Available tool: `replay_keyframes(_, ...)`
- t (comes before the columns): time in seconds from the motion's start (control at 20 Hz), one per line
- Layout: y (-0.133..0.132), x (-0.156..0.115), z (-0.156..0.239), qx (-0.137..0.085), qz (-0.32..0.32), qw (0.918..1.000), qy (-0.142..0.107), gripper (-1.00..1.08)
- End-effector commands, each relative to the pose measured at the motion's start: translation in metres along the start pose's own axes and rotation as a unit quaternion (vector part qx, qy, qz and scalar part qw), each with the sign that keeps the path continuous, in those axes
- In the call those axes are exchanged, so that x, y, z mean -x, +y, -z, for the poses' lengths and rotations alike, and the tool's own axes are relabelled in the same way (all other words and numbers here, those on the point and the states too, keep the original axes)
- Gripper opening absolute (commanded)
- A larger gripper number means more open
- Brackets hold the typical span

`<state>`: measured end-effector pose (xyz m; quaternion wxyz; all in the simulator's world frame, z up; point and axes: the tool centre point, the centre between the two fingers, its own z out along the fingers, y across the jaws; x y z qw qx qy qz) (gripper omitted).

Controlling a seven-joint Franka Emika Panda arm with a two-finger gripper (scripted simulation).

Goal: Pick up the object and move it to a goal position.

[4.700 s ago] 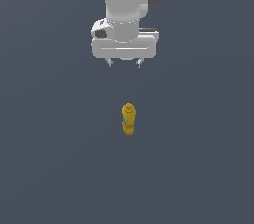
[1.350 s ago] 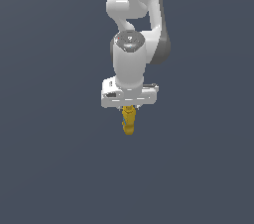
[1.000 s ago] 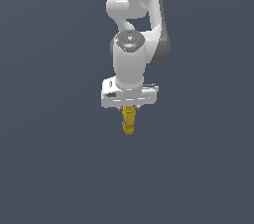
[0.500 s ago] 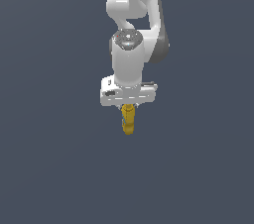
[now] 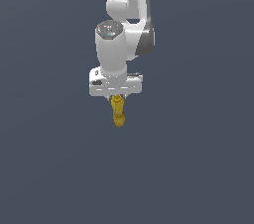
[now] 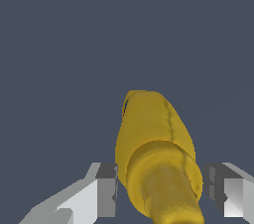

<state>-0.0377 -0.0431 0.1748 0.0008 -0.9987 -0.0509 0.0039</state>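
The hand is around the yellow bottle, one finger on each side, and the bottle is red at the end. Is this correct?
Not quite. The hand does flank the bottle, one finger on each side, but the wrist view shows the bottle's end is yellow, not red.

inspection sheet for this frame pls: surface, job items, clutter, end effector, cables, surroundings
Surface: plain dark grey-blue floor, no markings.
Job's things: mustard-yellow bottle, elongated, hanging below the end effector in the exterior view.
Clutter: nothing seen.
End effector: fingers on both sides of the bottle; a narrow gap shows at one finger, so contact cannot be confirmed.
Cables: nothing seen.
Surroundings: uniform dark background; no goal marker seen.
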Motion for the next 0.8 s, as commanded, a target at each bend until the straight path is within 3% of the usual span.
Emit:
replay_keyframes(0.0, 0.015, 0.015, 0.006, 0.001, -0.001, 1.0000, 0.004, -1.00)
replay_keyframes(0.4, 0.053, 0.056, 0.013, 0.000, -0.001, 1.0000, 0.004, -1.00)
replay_keyframes(0.75, 0.066, 0.068, 0.015, 0.001, -0.001, 1.0000, 0.004, -1.00)
